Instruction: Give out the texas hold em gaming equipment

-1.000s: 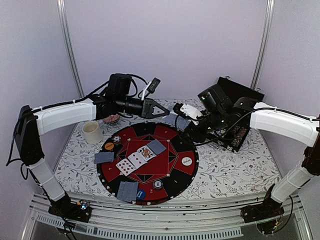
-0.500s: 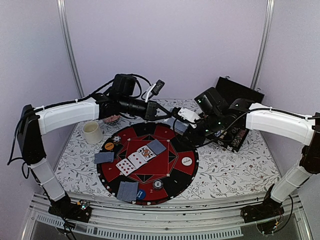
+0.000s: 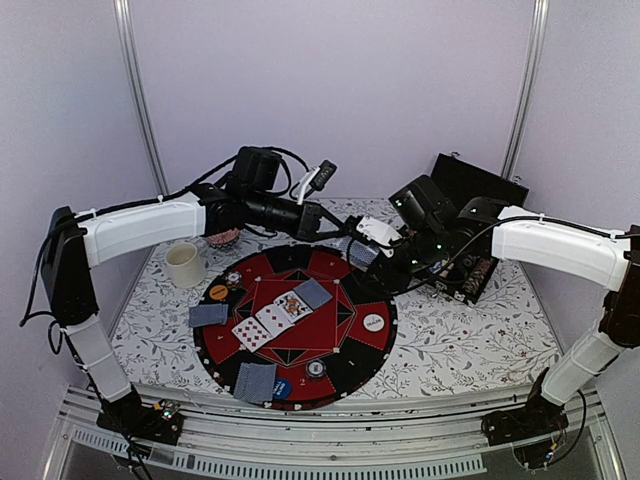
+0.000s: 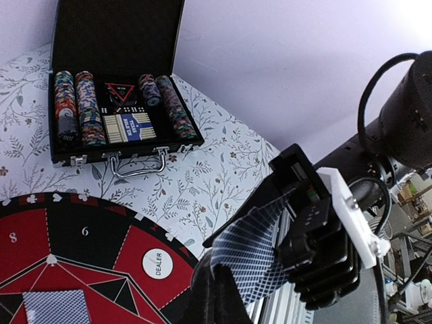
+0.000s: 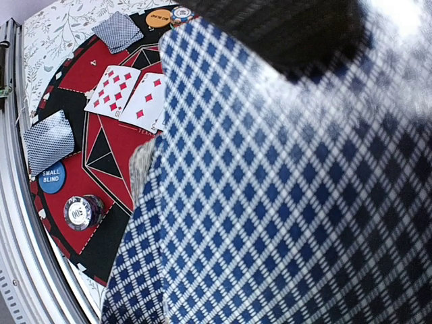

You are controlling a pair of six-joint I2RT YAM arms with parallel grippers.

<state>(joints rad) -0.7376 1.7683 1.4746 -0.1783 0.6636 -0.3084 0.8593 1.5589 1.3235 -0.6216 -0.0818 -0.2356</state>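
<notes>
My right gripper (image 3: 366, 250) is shut on a stack of blue-checked cards (image 3: 360, 248) above the far edge of the round red-and-black mat (image 3: 345, 375). The card backs (image 5: 283, 189) fill the right wrist view and hide its fingers. My left gripper (image 3: 335, 224) meets that stack from the left. In the left wrist view its dark fingers (image 4: 214, 287) close on the lower edge of the top card (image 4: 253, 250). On the mat lie face-up cards (image 3: 268, 320), a face-down card (image 3: 313, 293), card pairs (image 3: 208, 315) (image 3: 255, 380), a dealer disc (image 3: 373, 322), an orange disc (image 3: 218, 292), a blue disc (image 3: 282, 388) and a chip (image 3: 316, 369).
An open black case (image 3: 478, 262) with rows of chips (image 4: 88, 111) stands at the right rear. A white cup (image 3: 185, 264) and a pink patterned bowl (image 3: 225, 238) stand left of the mat. The floral cloth (image 3: 460, 335) surrounds the mat.
My left gripper has moved right to the stack held by my right gripper, and its open fingers have come together on the top card. The right gripper shifted slightly left.
</notes>
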